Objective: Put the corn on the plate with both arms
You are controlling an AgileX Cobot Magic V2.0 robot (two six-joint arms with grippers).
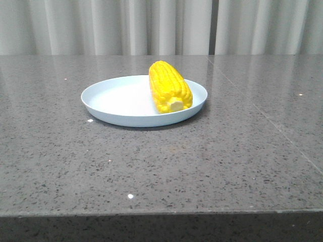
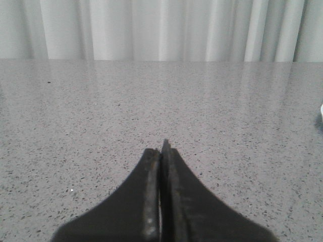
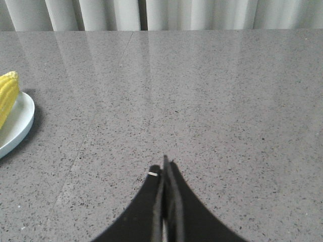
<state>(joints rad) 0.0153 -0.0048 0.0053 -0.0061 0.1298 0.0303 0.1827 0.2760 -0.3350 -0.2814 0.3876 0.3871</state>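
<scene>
corn [image 1: 170,86] is seen lying on the right part of the pale blue plate [image 1: 108,98], with its pale stub end turned toward the front camera and its tapered tip pointing toward the curtain [image 1: 101,25]. neither hand is touching it. the left hand [image 2: 162,151] is pressed fully closed, its two black pointed fingers [image 2: 149,181] meeting along a thin seam, and nothing is held between them. the right hand [image 3: 165,169] is closed in the same way, fingertips together, and nothing is gripped.

the corn is bright yellow, with neat rows of kernels running along its length, and it is shorter than the plate is wide. the plate is round, shallow and glossy, with a low raised rim, and it rests flat on the grey speckled tabletop [image 1: 161,166]. in the right wrist view only an edge of the plate and a sliver of the corn are shown at the side of the picture.

both hands are held high over bare tabletop, pointing forward toward the curtain. the right hand is set well apart from the plate. neither arm is seen in the front view.
</scene>
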